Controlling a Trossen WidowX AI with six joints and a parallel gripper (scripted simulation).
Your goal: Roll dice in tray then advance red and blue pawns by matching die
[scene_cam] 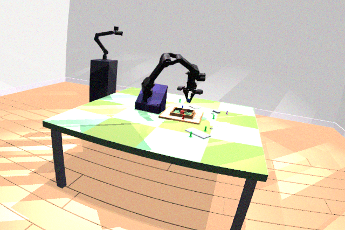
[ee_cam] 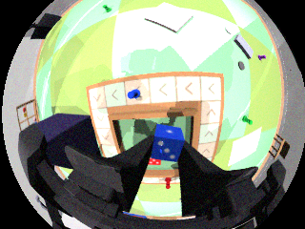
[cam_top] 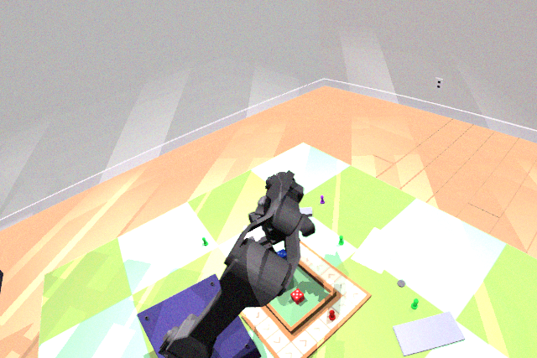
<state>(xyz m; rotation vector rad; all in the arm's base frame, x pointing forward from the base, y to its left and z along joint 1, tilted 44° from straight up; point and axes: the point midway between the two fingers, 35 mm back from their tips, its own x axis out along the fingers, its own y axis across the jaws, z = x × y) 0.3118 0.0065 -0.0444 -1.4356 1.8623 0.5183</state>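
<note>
The gripper (scene_cam: 188, 100) (ee_cam: 167, 149) is shut on the blue die (cam_top: 282, 253) (scene_cam: 188, 99) (ee_cam: 169, 142) and holds it above the tray (cam_top: 311, 314) (scene_cam: 189, 116) (ee_cam: 143, 111). In the top view the arm hides the fingertips. The red die (cam_top: 297, 296) (scene_cam: 181, 111) (ee_cam: 154, 162) lies inside the tray. The red pawn (cam_top: 331, 314) (scene_cam: 183, 117) (ee_cam: 168, 182) stands on the arrow track beside the tray. The blue pawn (scene_cam: 182, 106) (ee_cam: 134, 93) stands on the track's opposite side and is hidden in the top view.
Green pawns (cam_top: 205, 241) (cam_top: 341, 240) (cam_top: 414, 303), a purple pawn (cam_top: 322, 199) (ee_cam: 261, 57), a grey disc (cam_top: 401, 283) (ee_cam: 241, 65) and a flat pale plate (cam_top: 428, 333) lie around the board. The arm's dark blue base (cam_top: 182, 302) (scene_cam: 151, 105) is beside it.
</note>
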